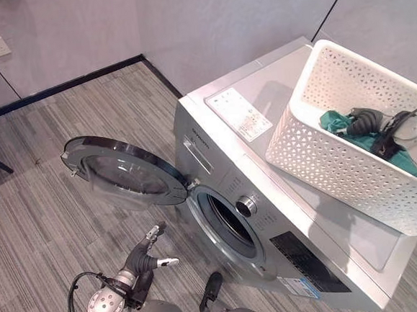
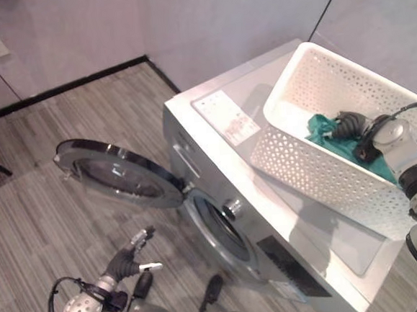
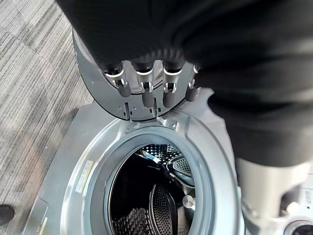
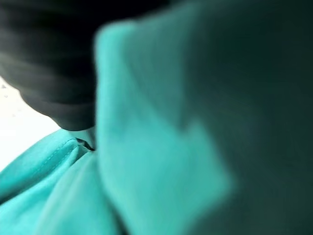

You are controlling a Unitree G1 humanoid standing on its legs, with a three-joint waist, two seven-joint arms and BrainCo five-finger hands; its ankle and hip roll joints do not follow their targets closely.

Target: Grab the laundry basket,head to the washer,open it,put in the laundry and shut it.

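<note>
The washer (image 1: 285,215) looks like smooth silver-grey metal, its door (image 1: 127,173) glossy dark glass in a shiny ring; the basket (image 1: 338,153) is matt white perforated plastic (holding soft teal cloth (image 2: 322,129)); the floor (image 1: 44,183) shows striped grey wood-look planks

White laundry basket (image 1: 338,153) atop washer (image 1: 271,216) (door open) — teal laundry (image 1: 336,126) apparently inside.
</note>
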